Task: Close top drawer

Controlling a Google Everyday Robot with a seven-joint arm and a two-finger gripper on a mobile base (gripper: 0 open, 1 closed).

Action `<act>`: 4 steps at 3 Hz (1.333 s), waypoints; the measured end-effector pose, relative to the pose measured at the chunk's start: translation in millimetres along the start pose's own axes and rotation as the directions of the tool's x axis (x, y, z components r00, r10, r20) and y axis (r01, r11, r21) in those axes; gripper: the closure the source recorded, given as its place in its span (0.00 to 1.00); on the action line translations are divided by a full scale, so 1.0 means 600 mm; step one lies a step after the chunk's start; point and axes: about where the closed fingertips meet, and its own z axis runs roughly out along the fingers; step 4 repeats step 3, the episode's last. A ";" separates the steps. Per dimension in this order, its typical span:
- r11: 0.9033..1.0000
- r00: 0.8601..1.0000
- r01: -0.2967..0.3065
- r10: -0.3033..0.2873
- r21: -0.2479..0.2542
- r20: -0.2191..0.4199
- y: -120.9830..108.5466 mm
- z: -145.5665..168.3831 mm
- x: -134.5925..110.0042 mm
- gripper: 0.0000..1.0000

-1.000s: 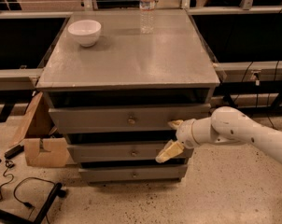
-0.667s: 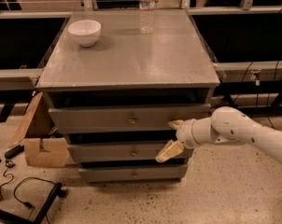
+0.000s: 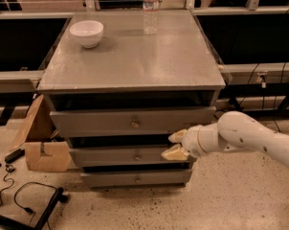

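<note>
Cardboard box (image 3: 43, 150): on the floor, below and to the left of the top drawer (image 3: 101, 122).
Black cable (image 3: 26, 195): loose on the floor, lower left of the top drawer.
White bowl (image 3: 86, 33): upright on the grey counter (image 3: 135, 61), above the top drawer's left half, toward the back.
Top drawer: highest and widest of three grey fronts, directly under the counter, with a dark gap above its panel; it is partly out.
Knob (image 3: 134, 124): small, round, metal, at the centre of the top drawer's front.
Water bottle (image 3: 150, 8): upright at the counter's back edge, above the top drawer and right of its centre.
Claw (image 3: 175, 145): just below the top drawer's right part, in front of the middle drawer (image 3: 111, 156); its two tan fingers are spread apart and hold nothing. Contact with the top drawer cannot be told.
Arm (image 3: 252, 139): white, reaching in from the right, below the top drawer's right end.
</note>
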 end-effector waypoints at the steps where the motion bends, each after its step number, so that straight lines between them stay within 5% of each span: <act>1: 0.998 0.986 0.016 -0.025 -0.054 -0.163 0.088 -0.060 0.009 0.72; 2: 0.996 0.929 0.013 -0.046 -0.090 -0.366 0.172 -0.187 -0.021 1.00; 3: 0.999 0.881 0.030 -0.011 0.034 -0.474 0.165 -0.328 -0.093 1.00; 4: 0.999 0.881 0.030 -0.011 0.034 -0.474 0.165 -0.328 -0.093 1.00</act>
